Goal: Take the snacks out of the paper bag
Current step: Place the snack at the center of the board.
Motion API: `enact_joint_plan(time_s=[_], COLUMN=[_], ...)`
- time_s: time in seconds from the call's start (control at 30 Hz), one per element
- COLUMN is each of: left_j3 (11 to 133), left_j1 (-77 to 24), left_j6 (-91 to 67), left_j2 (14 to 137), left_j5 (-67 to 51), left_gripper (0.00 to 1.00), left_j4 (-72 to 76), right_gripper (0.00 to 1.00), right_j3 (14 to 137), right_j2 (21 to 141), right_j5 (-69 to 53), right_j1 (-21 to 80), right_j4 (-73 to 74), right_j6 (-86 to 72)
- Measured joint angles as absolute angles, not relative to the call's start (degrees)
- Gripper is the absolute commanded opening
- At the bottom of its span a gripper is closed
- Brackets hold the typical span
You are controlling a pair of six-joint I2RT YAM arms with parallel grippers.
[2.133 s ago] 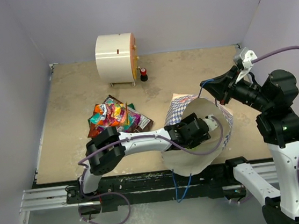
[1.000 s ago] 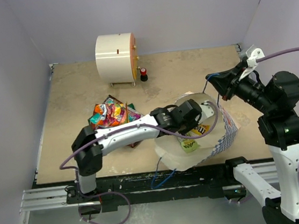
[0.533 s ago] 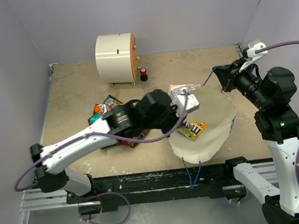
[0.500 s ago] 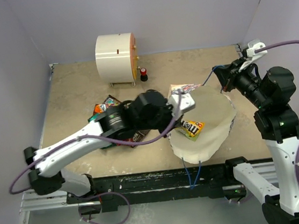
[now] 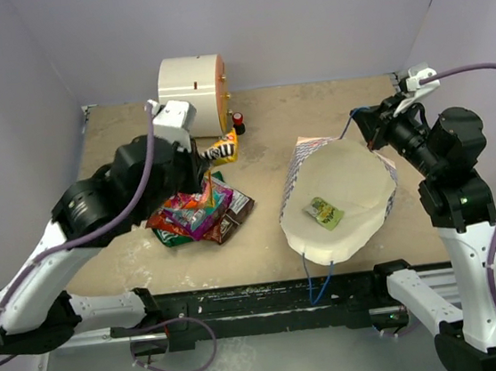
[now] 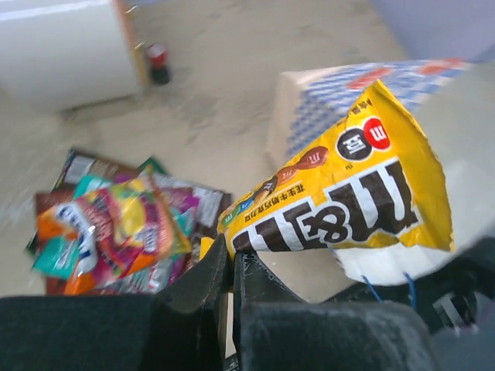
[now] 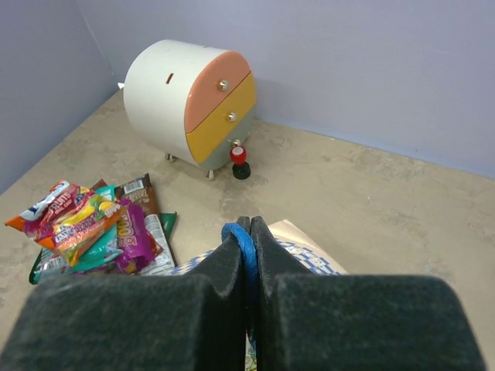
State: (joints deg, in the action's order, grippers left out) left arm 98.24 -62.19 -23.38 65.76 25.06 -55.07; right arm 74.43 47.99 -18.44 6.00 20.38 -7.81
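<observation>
A yellow snack packet (image 6: 340, 201) hangs pinched by one corner in the closed left claw (image 6: 230, 270), held in the air above the pile of snacks (image 5: 199, 211) on the table (image 5: 120, 164), well apart from the paper bag (image 5: 339, 195). The paper bag lies on its side with its white mouth toward the arms and one green packet (image 5: 323, 213) still inside, while the right claw (image 7: 249, 259) is clamped tight on the bag's blue cord handle (image 7: 241, 241) at its far rim. Behind the pile stands a white drum (image 5: 191, 97) with a small red-capped bottle (image 5: 238, 121) beside it.
</observation>
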Motion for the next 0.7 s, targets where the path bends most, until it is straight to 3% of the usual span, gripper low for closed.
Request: enact_joint_plan(time_s=[0.4, 0.7], left_j3=[102.9, 106.0], left_j1=[-39.6, -37.9], left_j6=[-41.1, -52.5], left_j2=[82.6, 89.4], left_j5=[23.2, 25.5], left_gripper=[0.0, 0.0], left_j4=[-77.8, -86.6], right_gripper=[0.0, 0.0], right_j3=[74.4, 74.4], right_j2=[48.0, 47.7], right_j5=[-18.4, -18.5], right_j1=[6.0, 6.0], right_j4=[20.4, 20.7], right_j6=[-8.9, -9.1])
